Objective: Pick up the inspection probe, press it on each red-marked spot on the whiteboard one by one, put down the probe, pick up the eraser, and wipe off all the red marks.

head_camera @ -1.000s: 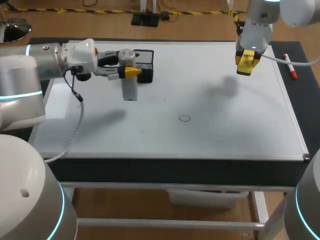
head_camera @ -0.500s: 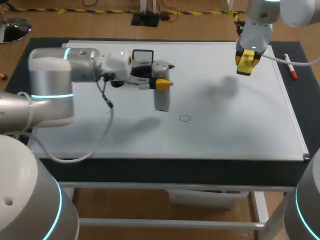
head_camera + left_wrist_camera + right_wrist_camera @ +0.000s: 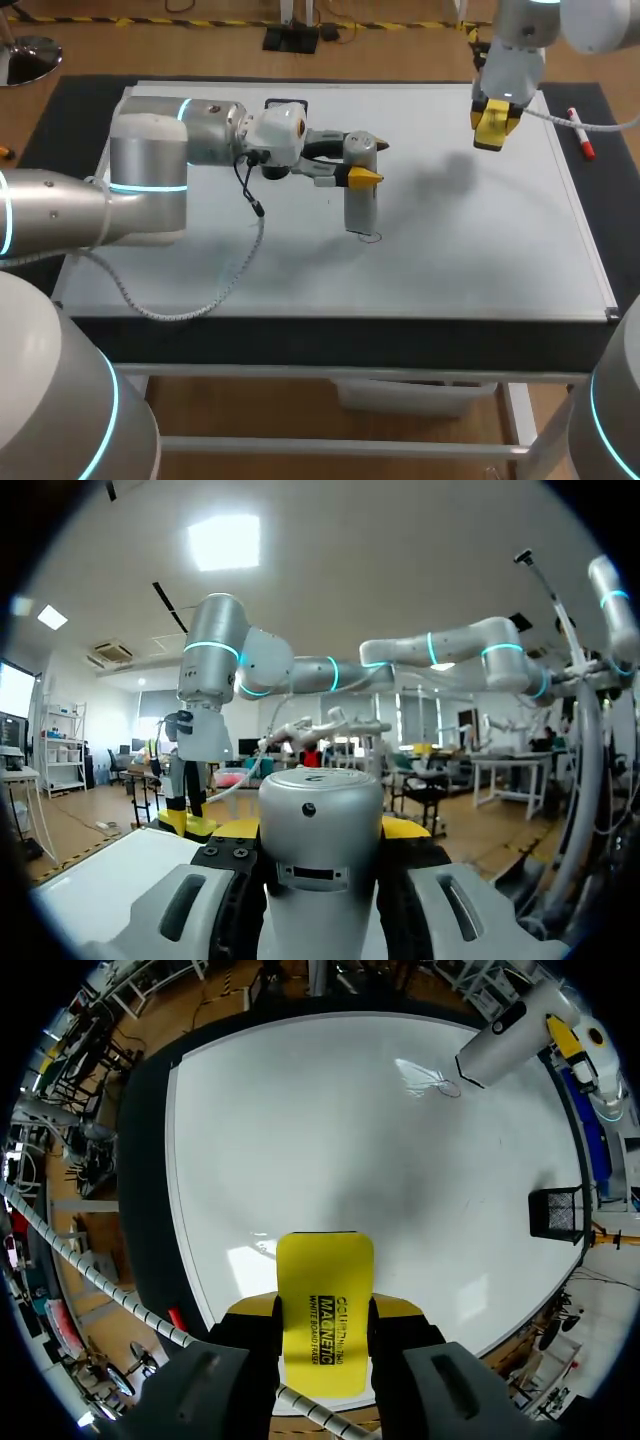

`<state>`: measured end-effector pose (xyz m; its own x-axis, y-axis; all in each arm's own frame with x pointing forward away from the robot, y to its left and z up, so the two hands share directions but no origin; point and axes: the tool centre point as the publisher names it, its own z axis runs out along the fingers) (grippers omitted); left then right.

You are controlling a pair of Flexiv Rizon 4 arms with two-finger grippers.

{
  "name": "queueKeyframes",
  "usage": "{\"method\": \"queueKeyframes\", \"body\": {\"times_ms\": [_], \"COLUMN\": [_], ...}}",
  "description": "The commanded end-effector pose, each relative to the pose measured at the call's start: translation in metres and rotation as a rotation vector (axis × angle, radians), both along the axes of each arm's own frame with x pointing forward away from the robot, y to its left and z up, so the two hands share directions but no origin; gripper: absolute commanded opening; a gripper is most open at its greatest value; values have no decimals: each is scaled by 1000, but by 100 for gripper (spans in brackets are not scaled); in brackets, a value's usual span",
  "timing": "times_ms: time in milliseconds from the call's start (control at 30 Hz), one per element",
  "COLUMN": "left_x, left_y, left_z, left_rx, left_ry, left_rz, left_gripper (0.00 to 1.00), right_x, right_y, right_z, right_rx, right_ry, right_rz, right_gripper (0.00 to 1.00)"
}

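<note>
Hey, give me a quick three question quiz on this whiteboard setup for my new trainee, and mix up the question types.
1. True or false: the right gripper holds the yellow eraser.
2. The probe has its tip at: A the red circle, B the black basket, C the red marker.
3. Fill in: the probe is held by the ___ gripper.
Key: 1 true; 2 A; 3 left, the left gripper is shut on it.

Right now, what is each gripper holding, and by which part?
Left gripper holds the inspection probe by its upper end; right gripper holds the yellow eraser by its two side edges.
</note>
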<state>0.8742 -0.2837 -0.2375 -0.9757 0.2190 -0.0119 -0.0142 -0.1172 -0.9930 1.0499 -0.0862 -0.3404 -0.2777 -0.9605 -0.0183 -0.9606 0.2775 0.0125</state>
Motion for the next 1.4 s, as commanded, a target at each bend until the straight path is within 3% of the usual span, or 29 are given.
{"method": "queueKeyframes", "body": {"times_ms": [33,433,1400], "left_x": [3,6,7], "left_y": [-3,-15,-22], "left_z": [-10,-25,-29], "left_rx": [-16,-22,16], "left_ry": [9,28,38], "left_rz": [-19,-34,-55], "left_gripper": [0,0,0], "right_x": [0,0,0], "right_y": [-1,-1,-1], "right_z": [1,1,1], "right_rx": [-2,-2,-2], "right_ry": [1,1,1], "right_rz": [2,2,2], "right_gripper": [0,0,0]}}
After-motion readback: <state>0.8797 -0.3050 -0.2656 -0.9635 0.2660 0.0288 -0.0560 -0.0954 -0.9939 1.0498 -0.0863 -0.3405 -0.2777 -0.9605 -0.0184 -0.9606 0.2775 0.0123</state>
